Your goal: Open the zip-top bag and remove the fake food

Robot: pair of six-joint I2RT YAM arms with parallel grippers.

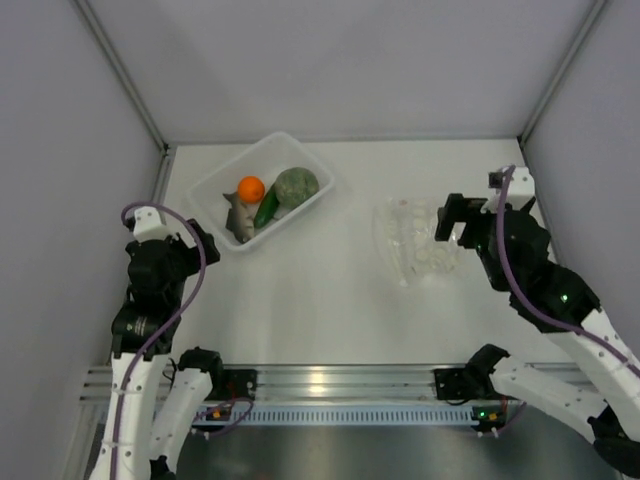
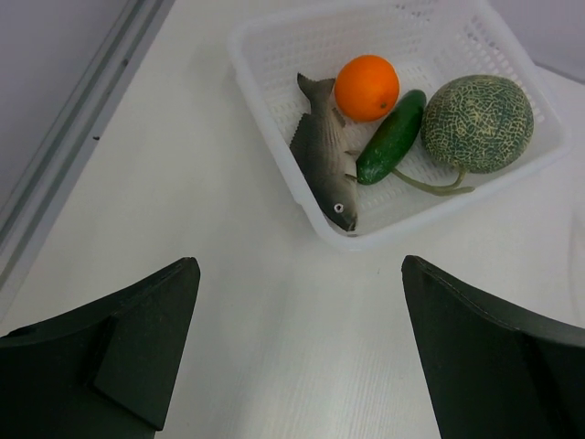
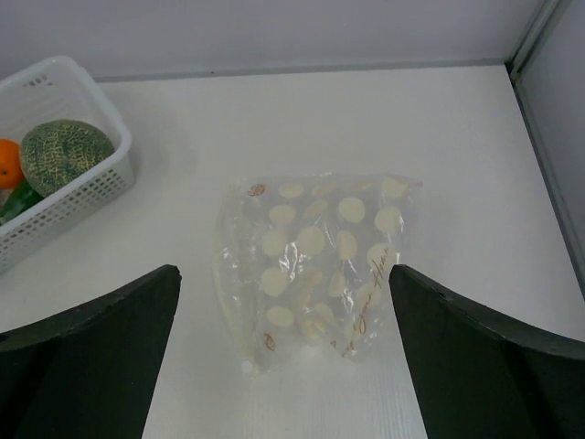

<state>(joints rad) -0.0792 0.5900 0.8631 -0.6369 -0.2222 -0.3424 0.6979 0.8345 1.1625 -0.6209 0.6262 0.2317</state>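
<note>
Grey-brown fish [image 2: 324,160] in basket [image 2: 262,102] — head nearward; cucumber [image 2: 391,137] diagonal alongside.

Body notes: left arm [image 1: 150,290] and right arm [image 1: 545,285] have black joint housings and white link shells. A lilac cable [image 1: 195,255] loops along each arm. There is a small green light [image 1: 566,297] on the right arm. The left gripper [image 2: 297,274] and right gripper [image 3: 283,283] have broad, matte-black, flat-faced fingers [image 2: 137,352].
</note>
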